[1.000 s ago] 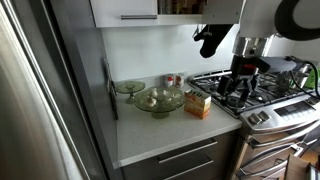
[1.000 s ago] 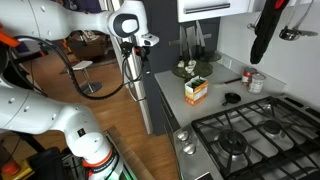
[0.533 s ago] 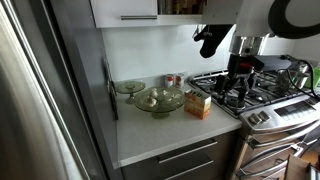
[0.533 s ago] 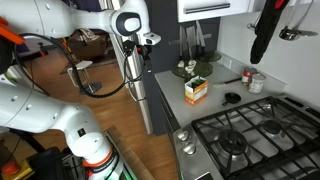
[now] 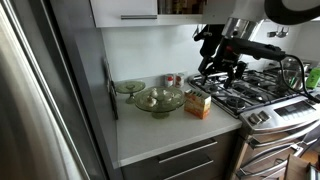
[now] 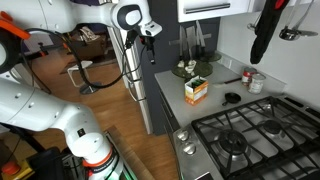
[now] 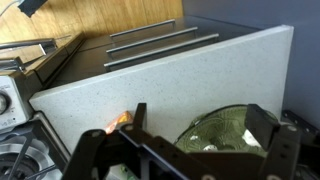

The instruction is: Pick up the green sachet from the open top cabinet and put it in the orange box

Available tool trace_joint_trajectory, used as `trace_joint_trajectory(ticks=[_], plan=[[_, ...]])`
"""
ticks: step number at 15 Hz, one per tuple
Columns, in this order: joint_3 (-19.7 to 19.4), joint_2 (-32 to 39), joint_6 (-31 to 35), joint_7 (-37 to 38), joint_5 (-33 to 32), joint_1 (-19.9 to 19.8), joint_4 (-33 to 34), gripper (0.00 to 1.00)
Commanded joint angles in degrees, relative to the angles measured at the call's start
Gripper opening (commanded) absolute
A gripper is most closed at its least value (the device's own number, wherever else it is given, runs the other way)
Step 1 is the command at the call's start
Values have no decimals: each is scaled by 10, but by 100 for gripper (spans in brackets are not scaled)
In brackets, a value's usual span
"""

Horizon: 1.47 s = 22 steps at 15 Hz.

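two glass bowls are sitting on the table (image 5: pixel 150 135): a small glass bowl (image 5: pixel 130 87) and a wide glass bowl (image 5: pixel 160 107). one orange box (image 5: pixel 198 104) is standing beside them. one gas stove (image 5: pixel 250 95) is showing, three grey drawers (image 5: pixel 190 155) are sitting below, and one black mitt (image 6: pixel 265 35) is hanging.

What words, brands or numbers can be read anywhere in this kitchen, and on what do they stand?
No text can be read in any view.
Small orange-yellow carton on the counter: coloured print on its front, too small and blurred to read.
Small red-and-white tin beside the hob: label blurred, not readable.
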Motion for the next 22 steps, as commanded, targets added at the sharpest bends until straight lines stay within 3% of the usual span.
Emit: trace_joint_trajectory(ticks=[1, 5, 6, 11, 17, 22], plan=[[10, 44, 20, 107, -3, -18, 70, 100], [9, 76, 52, 224, -25, -30, 132, 100], [-6, 56, 38, 177, -15, -8, 104, 100], [-8, 75, 48, 212, -23, -12, 131, 100], [-18, 113, 155, 359, -40, -47, 192, 100], [-16, 160, 213, 506, -110, -72, 278, 100]])
